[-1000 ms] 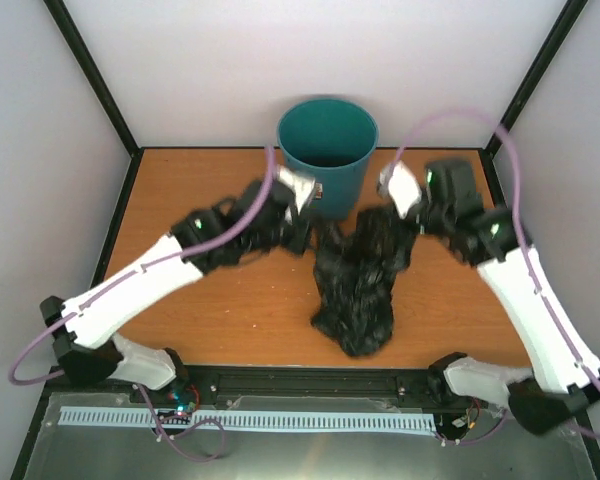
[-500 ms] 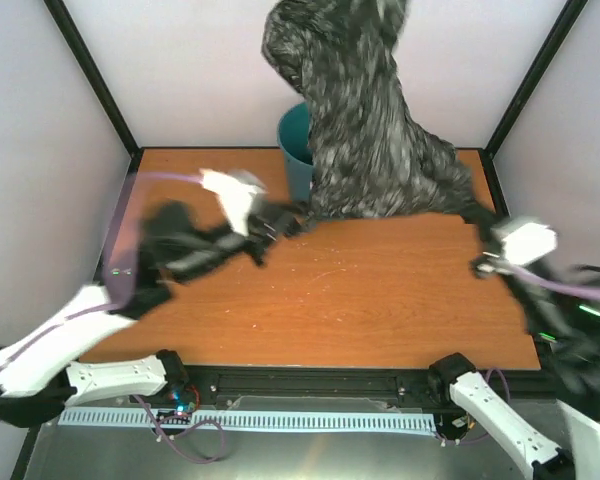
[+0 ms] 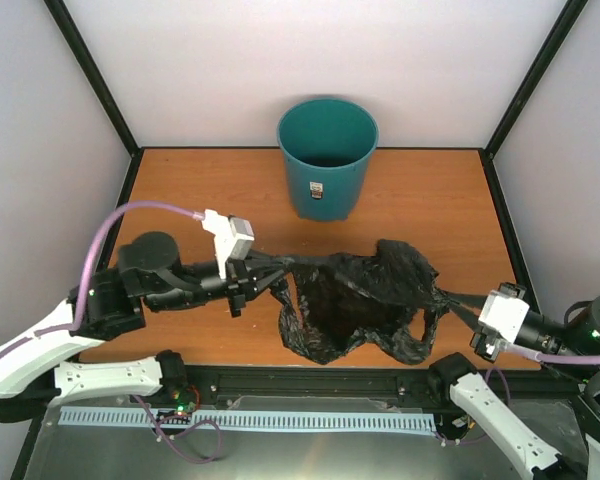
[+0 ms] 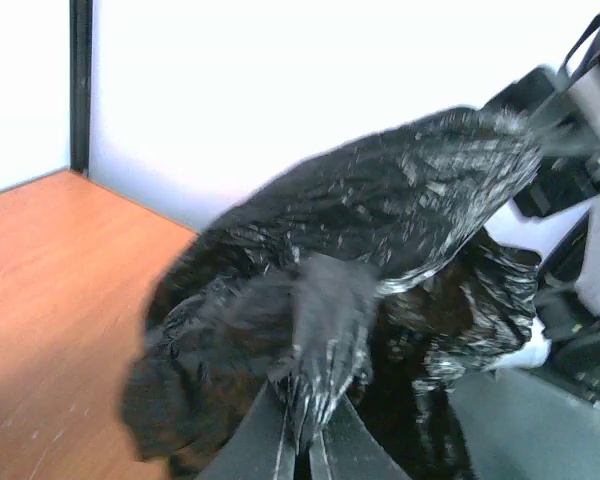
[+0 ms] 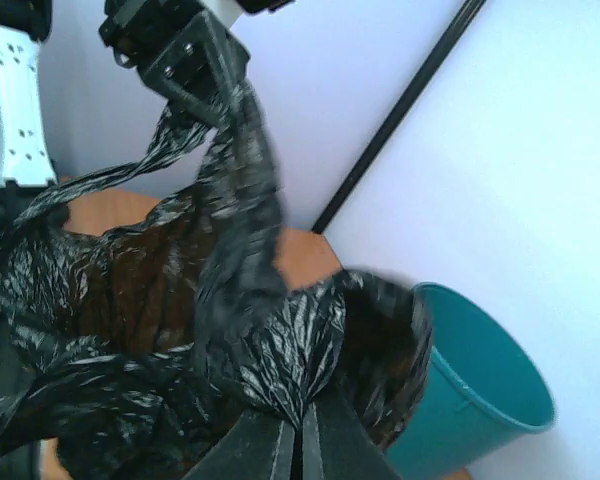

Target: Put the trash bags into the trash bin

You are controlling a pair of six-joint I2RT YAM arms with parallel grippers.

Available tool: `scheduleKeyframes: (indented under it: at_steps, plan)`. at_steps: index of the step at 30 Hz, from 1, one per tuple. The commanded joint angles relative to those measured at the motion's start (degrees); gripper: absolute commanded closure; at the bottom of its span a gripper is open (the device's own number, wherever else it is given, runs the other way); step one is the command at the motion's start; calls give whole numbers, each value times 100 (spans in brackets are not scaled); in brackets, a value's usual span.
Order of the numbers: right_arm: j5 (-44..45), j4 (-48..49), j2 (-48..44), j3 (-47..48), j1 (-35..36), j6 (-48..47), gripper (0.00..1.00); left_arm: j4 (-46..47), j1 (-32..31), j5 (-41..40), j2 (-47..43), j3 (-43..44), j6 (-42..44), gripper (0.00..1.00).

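Trash bag point(image 3: 355, 300): pulled wide between both grippers, mouth open, sagging in the air above front-centre of table point(image 3: 210, 190). Left gripper point(image 3: 272, 277): jaws pinched tight on bunched film at left edge of bag, seen clamped in left wrist view point(image 4: 302, 440). Right gripper point(image 3: 458, 303): same on right edge, fingers closed with film squeezed between point(image 5: 302, 425). Trash bin point(image 3: 327, 160): upright at back centre, apart from bag. Small white label point(image 3: 317, 189) on bin, print too small to read. Orange-brown wood top, white walls point(image 3: 230, 70), black frame posts point(image 3: 90, 75).
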Motion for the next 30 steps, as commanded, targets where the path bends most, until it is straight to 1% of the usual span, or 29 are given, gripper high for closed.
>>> scheduleKeyframes:
  at_steps: [1,4,6,7,9,11,13,15,16,18,19,20,21,22,23,24,25,26,27,28,29,30]
  plan:
    - [-327,-328,545,95,9,785,97,-578,-57,-43,466,760,-365,99]
    - [736,153,898,220,5,1340,97,-1109,-52,-838,881,1199,-514,99]
    - [1618,426,1185,66,9,1565,97,-1337,-37,-1413,1235,1279,-556,99]
    - [2071,573,1342,-87,9,1664,97,-1445,19,-1559,1474,1311,-582,99]
    - [2680,773,1607,-498,9,1737,97,-1564,290,-1495,1936,1330,-651,99]
    - [3127,1016,1818,-947,3,1718,97,-1367,639,-1141,2290,1261,-599,99]
    - [3451,1288,2022,-1260,-4,1580,97,-1138,902,-1060,2571,1260,-450,99]
    - [3763,1419,2388,-1109,-52,1312,97,-1186,1259,-985,2939,1684,-237,99]
    - [3882,1430,2649,-803,-111,1155,97,-1308,1359,-1039,3041,2142,-95,99]
    - [3901,1322,3347,361,-316,923,97,-1521,1402,-1379,3379,3288,275,99]
    - [3827,1148,3716,1276,-383,838,97,-1570,1402,-1461,3483,3953,432,99]
    - [3764,898,4086,2338,-394,813,97,-1577,1396,-1419,3595,4826,575,99]
    - [3652,527,4548,3559,-395,856,97,-1597,1389,-1358,3718,5499,640,99]
    - [3411,110,5014,5103,-395,921,97,-1590,1372,-1208,3817,6181,693,99]
    - [3099,-245,5428,6555,-395,991,97,-1477,1339,-920,3869,6671,815,99]
    - [2809,-406,5689,7930,-395,1018,97,-1200,1292,-475,3815,6885,939,99]
    - [2496,-355,5653,8201,-396,1019,97,-835,1247,0,3640,6783,1026,99]
    - [2217,-117,5300,7741,-400,986,97,-394,1184,465,3396,6468,1049,99]
    - [1977,289,4706,6754,-400,1016,97,-51,1110,693,3155,6037,1008,99]
    - [1763,1059,3979,5331,-396,1034,97,130,1036,775,2942,5655,972,99]
    - [1387,1696,3141,3922,-400,882,97,113,958,732,2772,5165,992,99]
    - [1130,1941,2475,2667,-396,613,97,127,885,559,2570,4466,1066,99]
